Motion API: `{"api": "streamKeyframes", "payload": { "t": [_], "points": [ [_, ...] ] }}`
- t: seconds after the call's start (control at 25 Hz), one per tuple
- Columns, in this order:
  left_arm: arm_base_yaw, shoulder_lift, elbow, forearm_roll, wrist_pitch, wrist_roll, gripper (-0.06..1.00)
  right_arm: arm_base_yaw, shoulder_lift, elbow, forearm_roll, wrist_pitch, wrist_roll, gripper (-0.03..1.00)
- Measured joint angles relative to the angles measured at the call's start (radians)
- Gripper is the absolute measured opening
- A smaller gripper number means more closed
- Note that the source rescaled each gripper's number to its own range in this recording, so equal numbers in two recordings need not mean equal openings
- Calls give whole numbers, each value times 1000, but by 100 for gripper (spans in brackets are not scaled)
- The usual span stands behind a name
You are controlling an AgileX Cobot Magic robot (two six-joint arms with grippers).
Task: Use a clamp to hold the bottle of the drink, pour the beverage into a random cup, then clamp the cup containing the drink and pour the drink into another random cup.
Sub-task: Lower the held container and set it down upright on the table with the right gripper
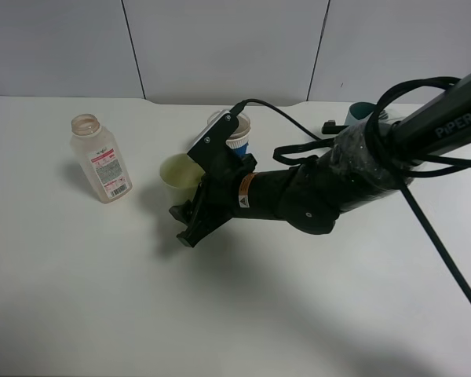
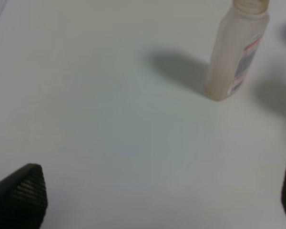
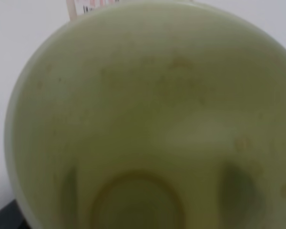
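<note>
The bottle [image 1: 100,169] stands upright and uncapped at the left, looking pale and almost empty; the left wrist view shows the bottle [image 2: 236,52] far ahead of my left gripper [image 2: 155,195], which is wide open over bare table. The yellow-green cup [image 1: 180,177] stands upright mid-table. My right gripper [image 1: 185,226] reaches across from the right, shut, its tip low on the near side of this cup, with no finger seen around it. The cup's inside [image 3: 148,119] fills the right wrist view, with a brownish ring at the bottom. The blue-sleeved paper cup [image 1: 238,140] stands just behind the right wrist.
A teal tumbler [image 1: 361,112] stands at the back right, partly behind the right arm and its black cables [image 1: 298,145]. The white table [image 1: 102,298] runs to a grey wall at the back. The left arm is out of the exterior high view.
</note>
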Motion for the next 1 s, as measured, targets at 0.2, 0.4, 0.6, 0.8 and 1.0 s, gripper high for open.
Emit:
{"api": "streamKeyframes", "payload": {
  "t": [0.2,0.4,0.6,0.8,1.0],
  "points": [
    [0,0,0,-1,0,0,100,0,0,0,0,4,0,2],
    [0,0,0,-1,0,0,100,0,0,0,0,-5,0,2],
    [0,0,0,-1,0,0,100,0,0,0,0,-31,-18,2],
    [0,0,0,-1,0,0,100,-9,5,0,0,-37,-49,2],
    [0,0,0,-1,0,0,100,-24,18,-1,-7,-52,-53,2]
  ]
}}
